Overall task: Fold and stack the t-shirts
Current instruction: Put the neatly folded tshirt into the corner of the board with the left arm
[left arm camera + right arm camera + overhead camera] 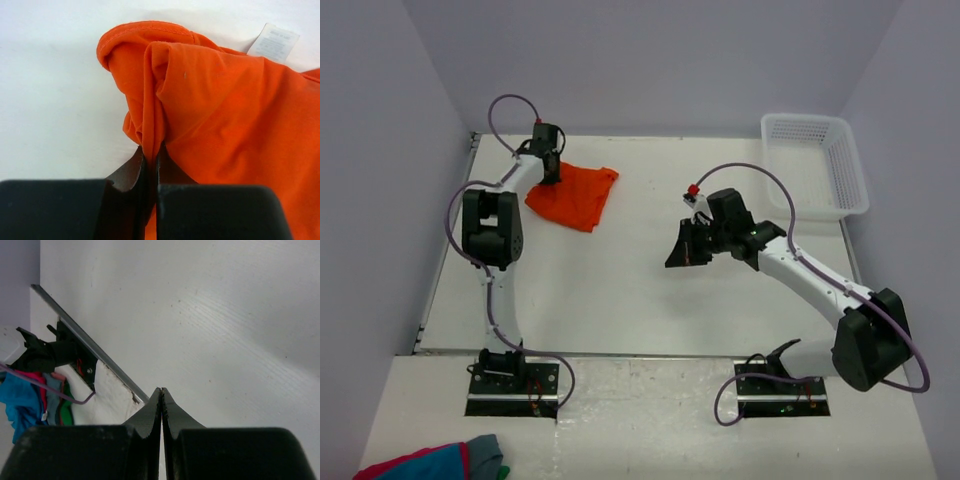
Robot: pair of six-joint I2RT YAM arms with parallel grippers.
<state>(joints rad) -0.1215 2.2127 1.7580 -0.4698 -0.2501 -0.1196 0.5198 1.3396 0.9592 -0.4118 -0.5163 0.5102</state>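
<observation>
White table [650,290] is sitting btwn pale walls. Nearest the cam, far left of basket [815,165], a red/blue cloth bundle [440,462] is lying. Right gripper [680,250], just left of basket, is hovering w/ jaws together, empty. Left gripper [550,172], further left of basket, is clamping a fold of the orange t-shirt [575,200].

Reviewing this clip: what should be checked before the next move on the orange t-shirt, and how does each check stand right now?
1. Grip: the left gripper is shut on a fold of the t-shirt: ok.
2. Number of cloth layers pinched: cannot tell.
3. Lay of the t-shirt, flat enough to fold: ok, it lies folded and fairly flat.
4. Free arm: the right gripper is shut, empty and apart from the cloth: ok.
5. The basket stands apart from the t-shirt: ok.
6. The cloth bundle lies in front of the arm bases, away from the t-shirt: ok.
</observation>
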